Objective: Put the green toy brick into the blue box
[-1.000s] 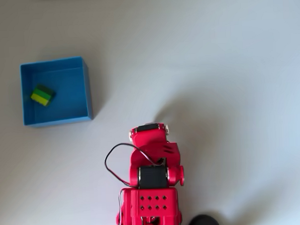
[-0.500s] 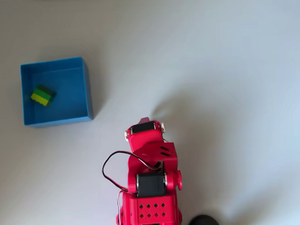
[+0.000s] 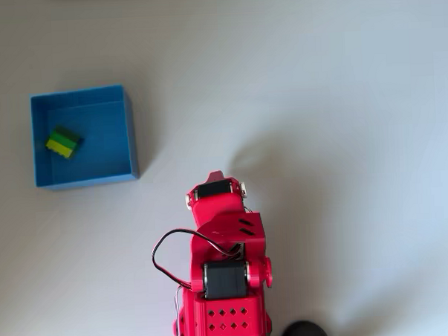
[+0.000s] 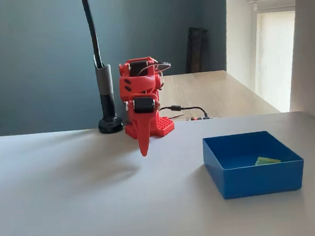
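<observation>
Pale grey-white tabletop (image 4: 72, 214) in the foreground, evenly lit, with soft shadows; behind it a dark blue-grey wall (image 4: 31, 57); a wooden table surface (image 4: 216, 93) extends toward the rear; a dark panel (image 4: 195, 49) leans at the far wall; a bright window with a pale blind (image 4: 275, 47) at right.

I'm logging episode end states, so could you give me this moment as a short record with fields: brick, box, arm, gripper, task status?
brick: green toy brick lies inside the box, near its left wall in the overhead view
box: blue box on the white table, apart from the arm
arm: red arm folded over its base
gripper: gripper points down, fingers together, holding nothing
other: black lamp stand beside the base
task status: brick is in the box
</observation>
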